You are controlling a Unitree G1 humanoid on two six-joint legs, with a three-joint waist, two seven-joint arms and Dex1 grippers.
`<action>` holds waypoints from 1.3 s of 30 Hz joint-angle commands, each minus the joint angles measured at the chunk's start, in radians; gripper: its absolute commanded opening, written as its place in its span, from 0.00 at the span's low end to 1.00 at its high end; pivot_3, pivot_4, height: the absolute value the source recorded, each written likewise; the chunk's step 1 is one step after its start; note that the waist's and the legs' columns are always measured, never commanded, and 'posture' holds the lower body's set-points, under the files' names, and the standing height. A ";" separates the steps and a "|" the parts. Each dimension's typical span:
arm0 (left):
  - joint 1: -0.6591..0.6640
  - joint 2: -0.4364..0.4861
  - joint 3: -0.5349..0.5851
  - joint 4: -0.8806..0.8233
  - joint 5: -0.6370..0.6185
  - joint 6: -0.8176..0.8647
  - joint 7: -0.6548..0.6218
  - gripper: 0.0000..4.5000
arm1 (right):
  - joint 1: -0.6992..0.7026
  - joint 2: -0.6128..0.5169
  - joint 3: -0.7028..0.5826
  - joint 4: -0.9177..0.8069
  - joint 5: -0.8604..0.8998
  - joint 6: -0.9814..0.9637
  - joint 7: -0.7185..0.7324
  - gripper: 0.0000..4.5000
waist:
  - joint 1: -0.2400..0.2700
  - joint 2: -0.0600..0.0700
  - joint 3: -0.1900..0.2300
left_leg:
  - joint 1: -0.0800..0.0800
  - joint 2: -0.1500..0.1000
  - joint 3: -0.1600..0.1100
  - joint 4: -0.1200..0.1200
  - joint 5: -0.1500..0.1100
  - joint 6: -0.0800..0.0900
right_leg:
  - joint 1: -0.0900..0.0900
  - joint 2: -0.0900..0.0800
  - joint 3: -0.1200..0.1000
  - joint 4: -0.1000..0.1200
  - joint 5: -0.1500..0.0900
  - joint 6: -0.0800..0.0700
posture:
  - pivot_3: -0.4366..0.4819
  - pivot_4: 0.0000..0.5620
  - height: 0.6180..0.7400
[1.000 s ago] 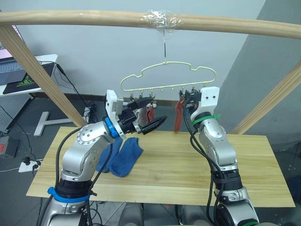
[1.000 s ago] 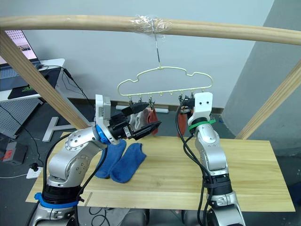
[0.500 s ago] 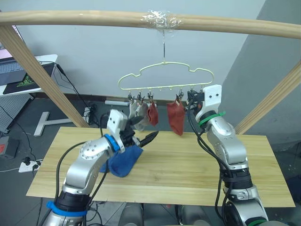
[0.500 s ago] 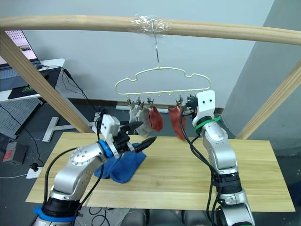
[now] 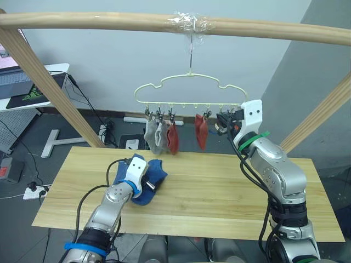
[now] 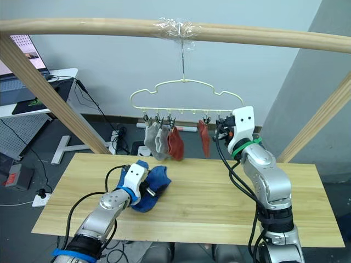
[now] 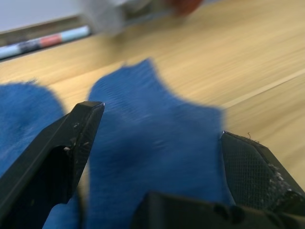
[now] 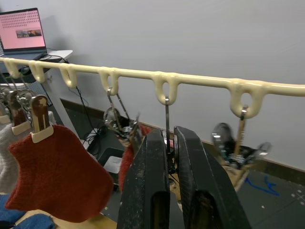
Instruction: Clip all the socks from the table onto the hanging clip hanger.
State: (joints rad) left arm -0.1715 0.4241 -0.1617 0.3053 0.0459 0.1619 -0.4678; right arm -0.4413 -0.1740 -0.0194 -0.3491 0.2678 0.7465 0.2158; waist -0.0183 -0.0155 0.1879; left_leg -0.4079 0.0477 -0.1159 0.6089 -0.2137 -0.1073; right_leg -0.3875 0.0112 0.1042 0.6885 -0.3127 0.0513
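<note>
Behind the rig stood a plain pale wall, with a white desk carrying a laptop [image 5: 11,74] off to the robot's left and a thick wooden bar [image 5: 109,22] overhead. On the light wood counter [image 5: 230,192] lay the two blue socks [image 5: 151,178], overlapping in a heap near its left side. The left tool [image 7: 157,157] was down over that heap, its two black fingers spread wide with the upper sock's fabric between them, not yet pinched. Both socks sat so close that a closing grip could have gathered the pair at once, or caught only a loose fold that would slip free on the lift.

Further right, the yellow-green clip hanger [image 5: 189,90] hung by its hook from the taped spot on the bar. Two grey socks [image 5: 155,136] and a rust-red sock [image 5: 172,137] were clipped close together at its left end, and a second rust-red sock [image 5: 201,130] hung apart toward the right.

The right tool [image 8: 167,157] was up at the hanger's right end, its fingers drawn nearly together around the thin wire stem of a free clip [image 8: 166,119]. Since the hanger swung freely on one hook, any pull there could have tipped it, shaken a clipped sock loose, or moved the free clips out of easy reach.
</note>
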 commanded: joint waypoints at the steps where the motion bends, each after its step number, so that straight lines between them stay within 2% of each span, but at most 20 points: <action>1: -0.003 -0.001 -0.009 0.039 0.010 0.010 -0.024 1.00 | 0.007 0.004 -0.018 -0.048 0.019 0.009 -0.010 0.00 | -0.002 0.000 0.000 | 0.000 0.000 0.000 0.000 0.000 0.000 | 0.000 0.000 0.000 0.000 0.000 0.000 | 0.57 0.34 1.00; 2: -0.008 -0.005 -0.001 0.054 0.001 0.033 -0.030 1.00 | 0.009 0.004 -0.019 -0.051 0.019 0.012 -0.012 0.00 | -0.003 0.000 0.000 | 0.000 0.000 0.000 0.000 0.000 0.000 | 0.000 0.000 0.000 0.000 0.000 0.000 | 0.57 0.34 1.00; 5: -0.021 -0.023 0.032 0.098 -0.046 0.097 -0.062 0.86 | 0.016 0.000 -0.023 -0.056 0.020 0.020 -0.014 0.00 | -0.004 0.000 0.000 | 0.002 0.000 0.000 0.000 0.000 0.000 | 0.002 0.000 0.000 0.001 0.000 0.000 | 0.56 0.34 1.00; 9: -0.017 -0.022 0.018 0.101 -0.051 0.095 -0.109 0.59 | 0.018 0.001 -0.027 -0.060 0.026 0.025 -0.019 0.00 | -0.010 0.000 0.000 | 0.009 0.000 0.000 0.000 0.000 0.000 | 0.008 0.000 0.000 0.001 -0.001 0.000 | 0.56 0.34 1.00; 15: 0.004 -0.060 -0.008 0.023 -0.083 0.081 -0.181 0.22 | -0.017 -0.019 -0.075 -0.043 0.064 0.057 -0.017 0.00 | -0.009 0.000 0.000 | 0.009 0.000 0.000 0.000 0.000 0.000 | 0.009 0.000 0.000 0.000 -0.002 0.000 | 0.55 0.33 1.00; 18: 0.009 -0.082 -0.002 -0.022 -0.112 0.064 -0.206 0.15 | -0.037 -0.022 -0.106 -0.043 0.092 0.100 -0.021 0.00 | -0.009 0.000 0.000 | 0.008 0.000 0.000 0.000 0.000 0.000 | 0.009 0.000 0.000 -0.001 -0.001 0.000 | 0.55 0.33 1.00; 21: 0.004 -0.117 -0.014 -0.154 -0.165 -0.038 -0.272 0.03 | -0.104 0.004 -0.227 -0.056 0.204 0.296 -0.070 0.00 | -0.009 0.001 0.002 | 0.007 0.000 0.000 -0.001 0.000 0.000 | 0.008 0.000 0.000 -0.001 -0.001 -0.001 | 0.55 0.33 1.00; 22: -0.002 -0.124 -0.024 -0.192 -0.172 -0.065 -0.291 0.01 | -0.136 0.019 -0.279 -0.056 0.244 0.377 -0.094 0.00 | -0.007 0.001 0.003 | 0.006 0.000 0.000 -0.001 0.000 0.000 | 0.007 0.000 0.000 -0.001 -0.001 -0.001 | 0.55 0.33 1.00; 26: -0.024 -0.130 -0.054 -0.255 -0.154 -0.132 -0.311 0.01 | -0.227 0.054 -0.412 -0.053 0.322 0.591 -0.156 0.00 | -0.008 0.002 0.003 | 0.006 0.000 -0.001 -0.001 0.000 0.000 | 0.008 0.000 -0.001 -0.001 -0.001 -0.001 | 0.54 0.32 1.00; 31: -0.128 -0.217 -0.068 -0.311 -0.149 -0.190 -0.254 0.01 | -0.380 0.154 -0.611 -0.053 0.344 0.848 -0.224 0.00 | -0.006 0.004 0.004 | 0.005 0.000 -0.001 -0.001 0.000 0.000 | 0.007 0.000 -0.001 -0.001 -0.001 -0.001 | 0.54 0.32 1.00; 34: -0.189 -0.252 -0.091 -0.292 -0.109 -0.219 -0.224 0.01 | -0.410 0.203 -0.662 -0.047 0.370 0.868 -0.273 0.00 | -0.008 0.004 0.004 | 0.004 -0.001 -0.002 -0.001 0.000 0.000 | 0.007 0.000 -0.003 -0.003 -0.001 -0.001 | 0.52 0.30 1.00; 39: -0.245 -0.285 -0.098 -0.240 -0.073 -0.244 -0.172 0.01 | -0.401 0.225 -0.674 -0.056 0.434 0.868 -0.337 0.00 | -0.014 0.004 0.004 | 0.004 -0.001 -0.002 -0.002 0.000 0.001 | 0.007 0.000 -0.002 -0.005 -0.001 -0.001 | 0.50 0.29 1.00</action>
State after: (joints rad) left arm -0.4086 0.1401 -0.2523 0.0650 -0.0360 -0.0587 -0.6549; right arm -0.8376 0.0481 -0.6798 -0.3736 0.6702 1.6067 -0.0952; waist -0.0322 -0.0114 0.1918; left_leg -0.4042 0.0471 -0.1179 0.6067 -0.2136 -0.1067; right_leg -0.3808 0.0110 0.1019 0.6831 -0.3135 0.0504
